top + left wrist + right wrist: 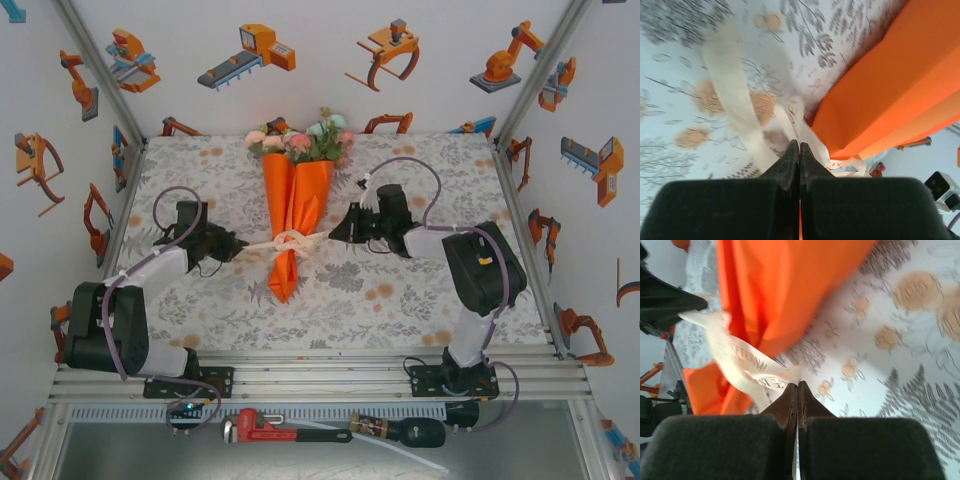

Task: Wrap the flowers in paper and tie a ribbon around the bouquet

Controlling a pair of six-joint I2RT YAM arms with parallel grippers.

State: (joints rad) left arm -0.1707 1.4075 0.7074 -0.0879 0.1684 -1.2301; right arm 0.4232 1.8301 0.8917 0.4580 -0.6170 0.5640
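Nearest, below the worktop's (400,290) near edge, a red pipe wrench (283,431) is lying beside a black-handled tool (405,432) (both off the flowered cloth and well apart from the work).

Farther in, around the middle of the worktop, the left gripper (240,244) is pinching one end of the cream ribbon (290,243), its jaws pressed fully together on the strip. Opposite it, the right gripper (333,234) is clamping the other end in the same way.

The bouquet (295,200) is lying flat between them, below the straight line from one gripper to the other. Its pointed tip is aiming at the near edge, and the ribbon is crossing its narrow lower part in a loose knot with small loops. Seen from each wrist, a fold of the orange paper (305,195) is rising just beyond the fingertips, with the ribbon running off toward it.

Farthest, close to the middle of the far edge, the flowers (300,142) are spreading out of the cone's mouth. Behind them the walls (250,55) are showing orange robot drawings.
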